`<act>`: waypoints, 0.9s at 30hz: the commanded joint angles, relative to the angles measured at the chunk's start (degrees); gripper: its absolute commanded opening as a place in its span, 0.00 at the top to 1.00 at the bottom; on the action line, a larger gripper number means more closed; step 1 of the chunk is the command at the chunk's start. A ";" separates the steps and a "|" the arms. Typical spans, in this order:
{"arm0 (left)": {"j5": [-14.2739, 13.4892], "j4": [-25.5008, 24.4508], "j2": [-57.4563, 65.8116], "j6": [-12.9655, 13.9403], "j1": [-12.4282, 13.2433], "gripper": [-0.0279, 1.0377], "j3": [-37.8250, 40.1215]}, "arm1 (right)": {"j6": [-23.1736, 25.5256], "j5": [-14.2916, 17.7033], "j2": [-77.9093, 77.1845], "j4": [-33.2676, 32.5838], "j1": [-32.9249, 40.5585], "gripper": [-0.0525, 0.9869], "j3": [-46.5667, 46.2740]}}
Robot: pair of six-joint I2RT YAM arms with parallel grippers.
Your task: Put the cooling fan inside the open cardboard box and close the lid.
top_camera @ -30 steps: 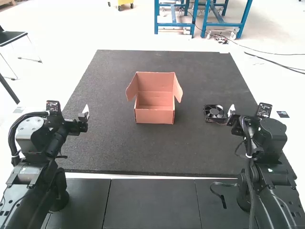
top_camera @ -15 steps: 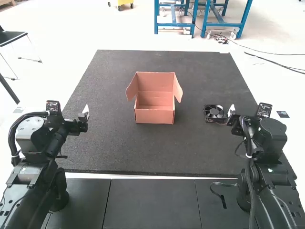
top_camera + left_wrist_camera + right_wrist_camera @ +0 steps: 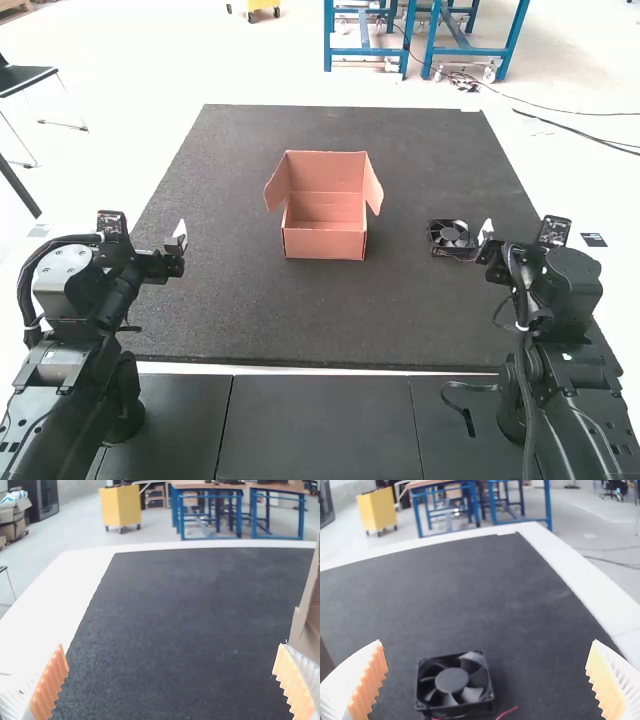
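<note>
- High view: cardboard box (image 3: 323, 212) stands upright near the middle of the black mat (image 3: 220, 300), top open. Back lid flap stands up; the two side flaps splay outward. No contents can be made out inside.
- Cooling fan (image 3: 452, 238) lies flat on the mat to the right of the box, apart from it and outside it. Black square frame, round hub facing up.
- Right gripper (image 3: 487, 242) sits raised well above the mat, just behind the fan on the robot's side, close but not touching. Fingers spread apart, nothing between them.
- Left gripper (image 3: 176, 246) sits near the mat's left edge, well apart from the box and holding nothing.
- Right wrist view: fan (image 3: 454, 682) lies on the mat between the two white ribbed fingers and a little ahead of them. Orange pads (image 3: 367, 685) face inward with a wide gap. A thin red wire (image 3: 502, 713) trails from the fan's near edge.
- Left wrist view: fingers wide apart, bare mat between them. A brown side of the box (image 3: 306, 605) shows past one finger.
- The mat covers most of the white table (image 3: 560, 170), which shows as a pale border around it.
</note>
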 commanded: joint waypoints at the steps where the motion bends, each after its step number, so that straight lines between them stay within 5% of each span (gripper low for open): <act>1: 0.46 0.62 -0.12 -0.35 -0.54 0.07 -0.34 | 0.66 1.02 -0.58 0.68 0.53 0.07 -0.25; 14: 0.46 0.97 -0.12 -1.85 -0.45 0.07 -0.34 | 1.89 0.93 -0.49 0.85 0.70 0.07 -0.25; 27: 0.02 4.57 -0.12 -1.93 -0.45 0.07 -0.43 | 1.54 1.28 -0.58 9.46 0.09 0.07 -0.34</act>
